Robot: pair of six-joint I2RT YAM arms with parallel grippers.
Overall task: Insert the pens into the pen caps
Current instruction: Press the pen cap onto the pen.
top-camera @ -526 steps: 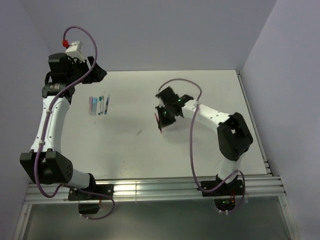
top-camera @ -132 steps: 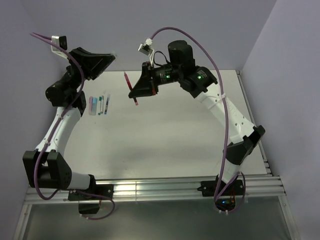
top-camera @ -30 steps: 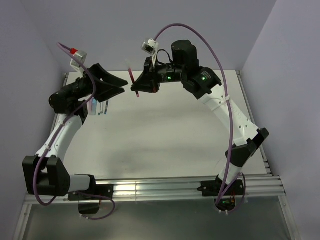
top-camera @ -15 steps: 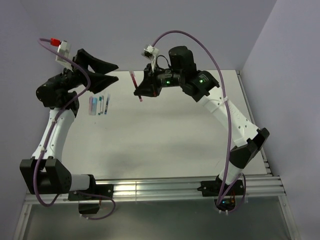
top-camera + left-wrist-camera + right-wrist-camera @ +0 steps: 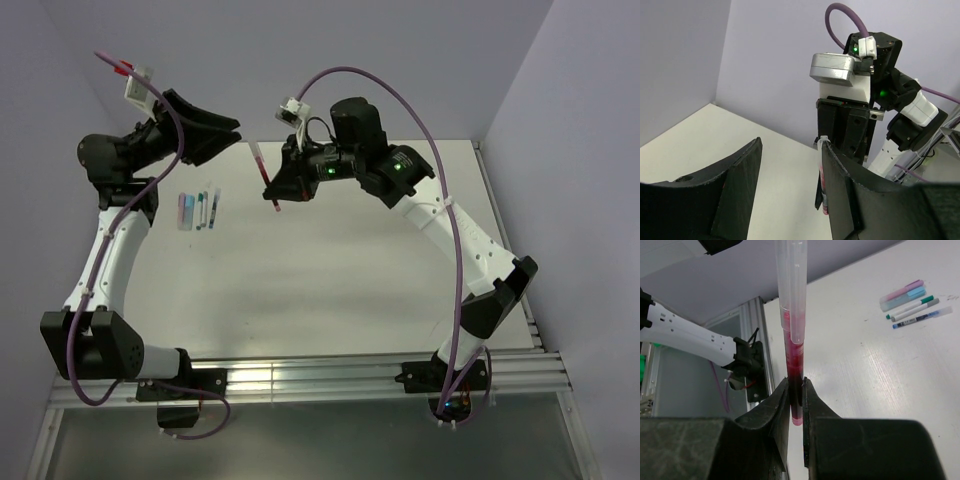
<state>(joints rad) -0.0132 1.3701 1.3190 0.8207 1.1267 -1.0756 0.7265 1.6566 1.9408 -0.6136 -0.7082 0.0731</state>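
Note:
My right gripper is shut on a red pen, held upright above the table's far middle; the pen's upper part is clear. My left gripper hangs in the air to the left of it, open, with nothing between its fingers. In the left wrist view the red pen shows just past the edge of the right finger. Other pens lie side by side on the table with a pink tube and a light blue tube.
The white table ends at a metal rail in front of the arm bases. Purple walls rise close behind and to the right. The right arm's cable loops high over the table.
My left gripper has lifted and swung to the right, and its fingers stand a little closer together. The right gripper has picked up the red pen and lifted it high.

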